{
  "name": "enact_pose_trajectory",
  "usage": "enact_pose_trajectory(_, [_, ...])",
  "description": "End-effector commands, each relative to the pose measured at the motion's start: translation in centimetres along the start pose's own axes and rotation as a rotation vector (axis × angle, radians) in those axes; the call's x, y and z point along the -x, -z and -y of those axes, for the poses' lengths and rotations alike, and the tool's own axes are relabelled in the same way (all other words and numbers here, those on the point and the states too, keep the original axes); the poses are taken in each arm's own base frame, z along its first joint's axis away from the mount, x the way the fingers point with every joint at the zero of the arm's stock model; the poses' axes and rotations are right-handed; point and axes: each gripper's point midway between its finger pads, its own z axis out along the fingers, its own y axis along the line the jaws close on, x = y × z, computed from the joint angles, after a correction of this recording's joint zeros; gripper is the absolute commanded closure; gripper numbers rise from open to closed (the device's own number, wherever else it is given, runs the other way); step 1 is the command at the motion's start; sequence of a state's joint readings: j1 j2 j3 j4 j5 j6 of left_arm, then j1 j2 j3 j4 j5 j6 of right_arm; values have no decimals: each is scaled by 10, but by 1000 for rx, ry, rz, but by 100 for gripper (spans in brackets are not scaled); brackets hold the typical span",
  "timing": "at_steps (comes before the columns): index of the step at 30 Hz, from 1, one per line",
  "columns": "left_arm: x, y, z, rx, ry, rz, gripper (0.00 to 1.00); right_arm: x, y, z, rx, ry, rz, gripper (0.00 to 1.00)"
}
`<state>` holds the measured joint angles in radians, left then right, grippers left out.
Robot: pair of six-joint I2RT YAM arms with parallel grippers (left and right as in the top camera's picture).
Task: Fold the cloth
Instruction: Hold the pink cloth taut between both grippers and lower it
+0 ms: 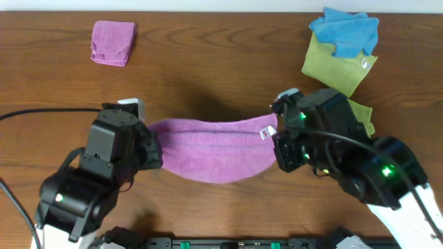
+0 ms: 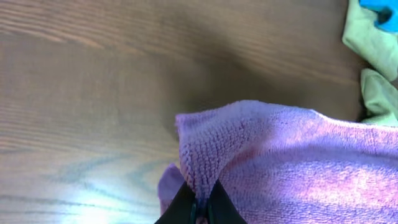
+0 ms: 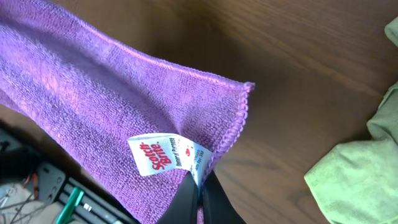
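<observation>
Wood-grain table [image 1: 208, 41] fills my overhead view, with a folded purple pad [image 1: 113, 42] far left and a blue cloth [image 1: 346, 31] heaped on green cloths [image 1: 336, 69] far right. Both arms angle inward near the front. My left gripper [image 2: 200, 208] is pinched on one end of the cloth [image 1: 211, 149]. The right gripper [image 3: 200, 196] is pinched on the other end, beside the white tag [image 3: 165, 155]. The cloth sags between them.

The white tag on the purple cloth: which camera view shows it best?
The right wrist view: the white tag is large, its print readable. Overhead shows only a tiny speck; the left wrist view shows none.
</observation>
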<state>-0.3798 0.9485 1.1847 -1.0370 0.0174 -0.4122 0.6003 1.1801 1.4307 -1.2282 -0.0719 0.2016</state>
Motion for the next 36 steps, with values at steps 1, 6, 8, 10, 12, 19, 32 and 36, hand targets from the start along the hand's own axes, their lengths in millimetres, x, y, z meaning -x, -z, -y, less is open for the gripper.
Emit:
enact_pose_trajectory(1, [-2, -21, -7, 60, 9, -48, 95, -1, -16, 3, -28, -18, -42, 98])
enact_pose_trajectory(6, [-8, -35, -9, 86, 26, -108, 94, -2, -22, 6, -49, -18, -59, 98])
enact_pose_trajectory(8, [-10, -30, -11, 93, 36, -104, 94, -5, -18, 12, -81, -17, -60, 98])
enact_pose_trajectory(10, [-16, -22, -15, 96, 42, -109, 94, -10, -11, 17, -105, -16, -54, 98])
enact_pose_trajectory(12, [-22, -11, -21, 115, 67, -102, 94, -16, -3, 21, -117, -15, -29, 98])
enact_pose_trajectory(19, [-40, 3, -31, 96, 121, -70, 94, -44, 3, 25, -106, -49, -19, 98])
enact_pose_trajectory(32, [-54, -75, -37, 158, 155, -147, 94, -43, -62, 24, -104, -61, -132, 98])
enact_pose_trajectory(36, [-46, -104, -33, 173, 134, -163, 94, -32, -88, 27, -127, -60, -143, 98])
